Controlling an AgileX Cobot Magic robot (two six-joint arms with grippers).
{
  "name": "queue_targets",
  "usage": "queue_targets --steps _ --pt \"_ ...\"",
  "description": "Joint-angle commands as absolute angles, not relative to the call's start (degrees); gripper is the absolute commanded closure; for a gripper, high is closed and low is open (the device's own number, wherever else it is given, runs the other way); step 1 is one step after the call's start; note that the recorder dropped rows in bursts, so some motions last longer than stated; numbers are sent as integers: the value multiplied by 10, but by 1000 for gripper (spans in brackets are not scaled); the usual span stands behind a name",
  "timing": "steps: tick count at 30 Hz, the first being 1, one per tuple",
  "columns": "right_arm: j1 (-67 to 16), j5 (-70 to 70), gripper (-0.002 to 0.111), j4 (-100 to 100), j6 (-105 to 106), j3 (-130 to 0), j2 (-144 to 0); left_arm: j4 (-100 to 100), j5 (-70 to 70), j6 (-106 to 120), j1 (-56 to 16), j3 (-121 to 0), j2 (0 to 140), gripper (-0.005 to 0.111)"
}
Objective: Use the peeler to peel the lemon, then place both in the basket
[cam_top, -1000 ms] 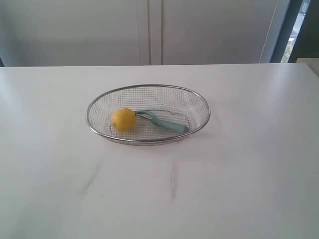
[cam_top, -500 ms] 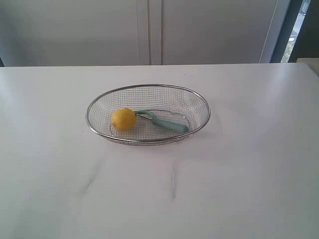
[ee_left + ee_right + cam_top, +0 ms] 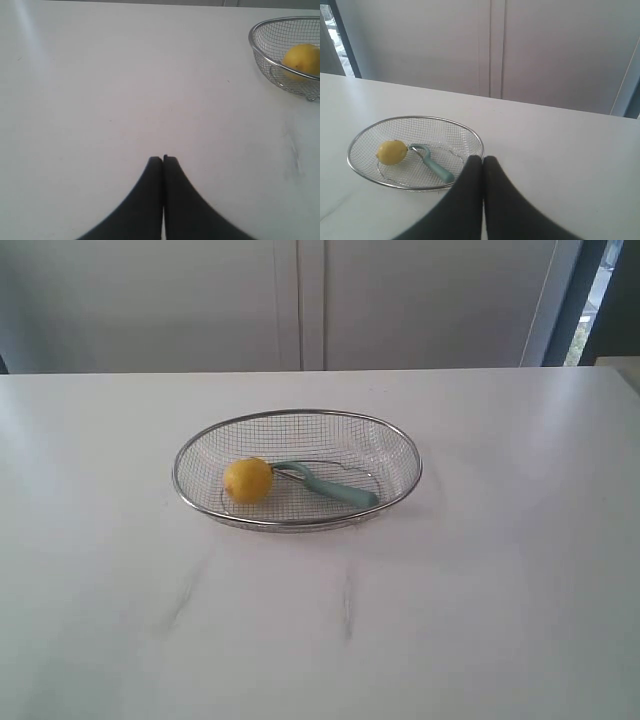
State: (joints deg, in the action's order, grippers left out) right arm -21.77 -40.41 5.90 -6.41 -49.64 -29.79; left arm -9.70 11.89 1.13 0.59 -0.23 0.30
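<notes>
The silver wire-mesh basket (image 3: pixel 300 418) sits in the middle of the white table. Inside it lies the yellow lemon (image 3: pixel 248 480), and beside the lemon rests the teal-handled peeler (image 3: pixel 335 488), its blade head close to the fruit. Neither arm shows in the exterior view. My left gripper (image 3: pixel 163 159) is shut and empty over bare table, well away from the basket (image 3: pixel 260 50) and lemon (image 3: pixel 301 60). My right gripper (image 3: pixel 483 159) is shut and empty too, high up and well away from the basket, with the peeler (image 3: pixel 434 167) and lemon (image 3: pixel 392 152) inside.
The white tabletop (image 3: pixel 470 590) carries faint grey streaks in front of the basket. Pale cabinet doors (image 3: pixel 300 300) stand behind the table's far edge. A dark window frame (image 3: pixel 580 300) rises at the back right.
</notes>
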Motion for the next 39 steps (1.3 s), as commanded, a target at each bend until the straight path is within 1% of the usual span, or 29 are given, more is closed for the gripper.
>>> queue_targets --steps 1,6,9,12,15,20,29,39 --pt "-217 -400 108 60 -63 -483 -293 -99 121 14 6 0 0 107" --pt "-212 -398 108 56 -63 -434 -240 -99 121 14 6 0 0 107" --pt "-177 -390 108 46 -63 -388 -175 -99 121 14 6 0 0 107" --pt "-110 -344 108 46 -82 -337 -105 -99 121 14 6 0 0 107" --pt "-38 -257 108 45 -82 -284 -48 -99 121 14 6 0 0 107" --pt "72 -173 108 46 -77 -179 0 -99 121 16 6 0 0 107" --pt "86 -172 108 61 -76 0 0 -99 121 16 6 0 0 107" --pt "84 -181 108 61 -77 0 0 -99 121 16 6 0 0 107"
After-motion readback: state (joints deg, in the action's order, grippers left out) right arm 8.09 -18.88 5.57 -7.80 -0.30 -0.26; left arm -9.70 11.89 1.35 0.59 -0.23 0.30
